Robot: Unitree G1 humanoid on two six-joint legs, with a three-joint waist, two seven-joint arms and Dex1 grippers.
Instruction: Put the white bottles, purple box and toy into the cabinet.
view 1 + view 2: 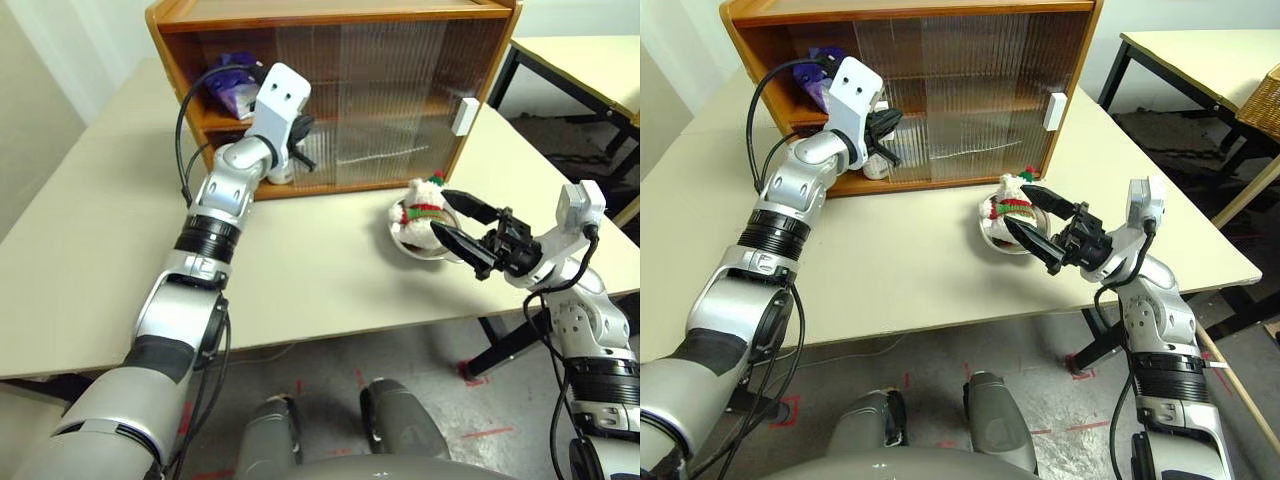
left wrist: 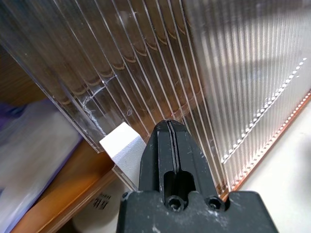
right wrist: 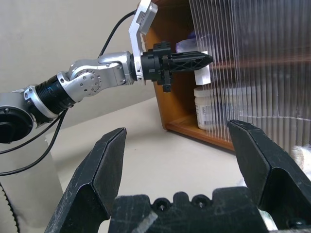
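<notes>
- While the cabinet [image 1: 340, 90] stands at the far side of the desk [image 1: 300, 270], its left end is uncovered and both ribbed sliding doors [image 1: 385, 95] sit across the middle and right.
- On the middle shelf, in the uncovered left end, lies the purple box [image 1: 232, 85] — partly hidden behind the left arm.
- Below it, on the bottom shelf, one white bottle [image 3: 206, 109] stands upright just behind the edge of the nearer ribbed door; a second bottle cannot be made out.
- A white rectangular handle [image 2: 121, 145] sits on that door's edge, and another white handle [image 1: 465, 115] is on the cabinet's right end.
- The left end effector [image 3: 204, 59] is clenched, its two black fingers pressed flat together and holding nothing; its tip is at the door edge beside the white handle, though actual contact cannot be told.
- The toy [image 1: 422, 208] — white and fluffy, with a red-and-green scarf — sits in a shallow metal bowl [image 1: 418, 248] on the desk, in front of the cabinet's right part.
- The right end effector [image 1: 462, 225] is released, jaws spread wide, just to the right of the toy and pointing toward it; one finger reaches over the bowl's rim near the plush, nothing gripped.
</notes>
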